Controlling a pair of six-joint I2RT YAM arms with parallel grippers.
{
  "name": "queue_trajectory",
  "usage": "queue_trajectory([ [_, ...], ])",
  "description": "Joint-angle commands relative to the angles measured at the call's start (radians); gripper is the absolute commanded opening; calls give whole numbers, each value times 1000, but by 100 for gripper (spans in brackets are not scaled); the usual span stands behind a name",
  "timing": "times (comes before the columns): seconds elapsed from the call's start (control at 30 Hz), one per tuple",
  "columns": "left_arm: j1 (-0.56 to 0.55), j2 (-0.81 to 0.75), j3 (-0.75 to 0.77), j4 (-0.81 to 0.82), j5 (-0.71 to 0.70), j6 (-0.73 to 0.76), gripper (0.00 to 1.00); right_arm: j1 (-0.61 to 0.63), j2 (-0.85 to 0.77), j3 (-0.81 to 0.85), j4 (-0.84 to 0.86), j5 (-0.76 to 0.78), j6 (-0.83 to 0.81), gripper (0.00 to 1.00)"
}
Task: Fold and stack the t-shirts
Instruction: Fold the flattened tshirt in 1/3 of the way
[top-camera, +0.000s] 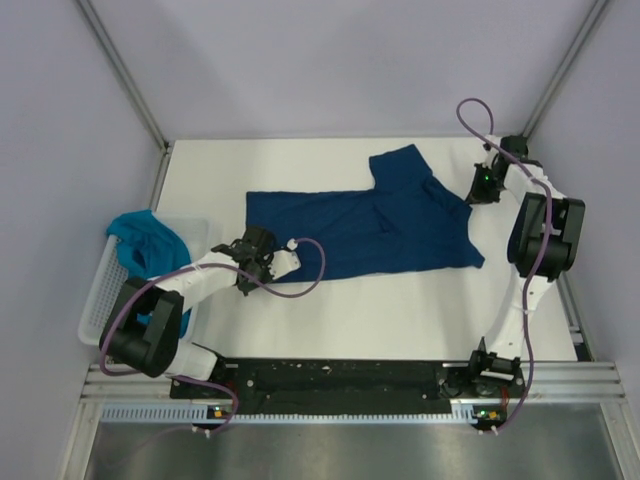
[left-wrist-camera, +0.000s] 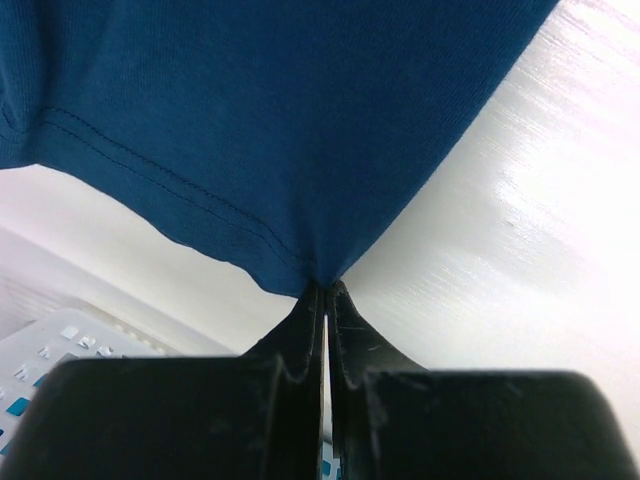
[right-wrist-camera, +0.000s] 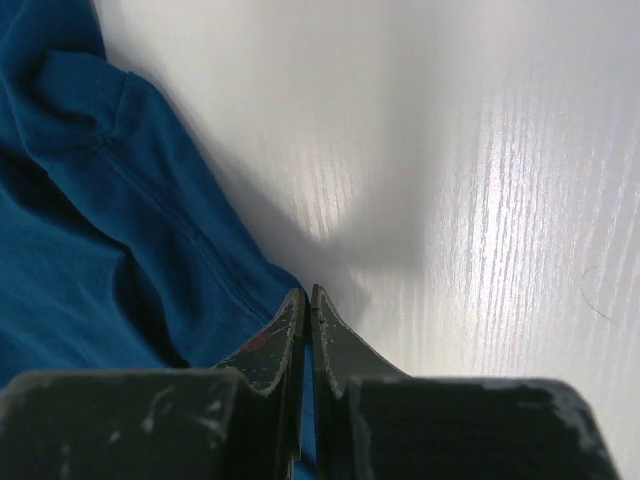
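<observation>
the navy t-shirt (top-camera: 350, 225) is lying spread out across the middle of the white table (top-camera: 400, 320), mostly flat and running left to right; its double-stitched hem (left-wrist-camera: 150, 175) is facing the left side, with one hem corner gathering into a tight pinched point; a short sleeve (top-camera: 400, 165) is sticking out toward the far edge, and soft creases are showing toward its right end; the teal t-shirt (top-camera: 148, 240) is sitting well apart to the left, bunched in a loose heap and spilling over the far rim of the white lattice basket (top-camera: 100, 300).
</observation>
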Motion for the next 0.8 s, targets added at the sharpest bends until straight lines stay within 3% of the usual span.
queue_trajectory([
  [0.0,5,26,-33,-72,39,-7,0,-4,16,51,23,51,-27,0],
  [0.07,5,36,-28,-73,37,-9,0,-4,25,51,23,51,-38,0],
  [0.2,5,36,-17,-79,34,-10,0,-4,13,55,-14,103,-37,31],
  [0.3,5,25,-11,-83,40,-10,0,-5,-72,22,-71,287,43,41],
  [0.4,5,16,-11,-78,46,-9,0,-5,-248,-113,-59,370,115,47],
  [0.57,5,2,-26,-60,56,-1,0,-4,-487,-414,-31,225,222,53],
  [0.77,5,-3,-29,-34,48,11,0,-5,-676,-673,-31,251,259,54],
])
